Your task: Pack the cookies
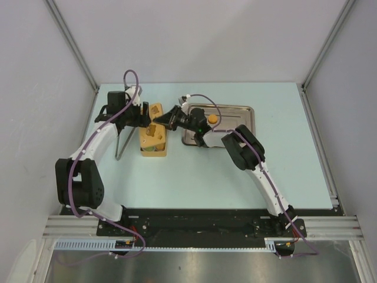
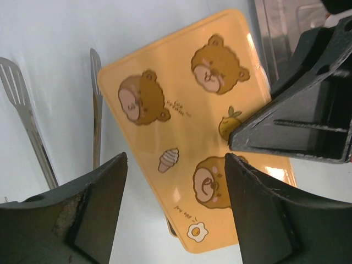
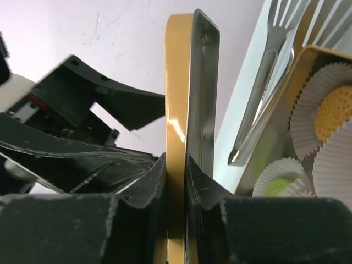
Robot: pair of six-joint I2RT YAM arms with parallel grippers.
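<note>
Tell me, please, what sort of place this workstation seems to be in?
Probably a robotics lab test cell rather than a kitchen: plain grey partition walls in aluminium framing, a pale blue table, and the left arm and right arm bolted to a metal rail.

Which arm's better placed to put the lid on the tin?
Right. The right claw pinches the lid by its edge, above the open tin. The left claw is open and holds nothing.
</note>
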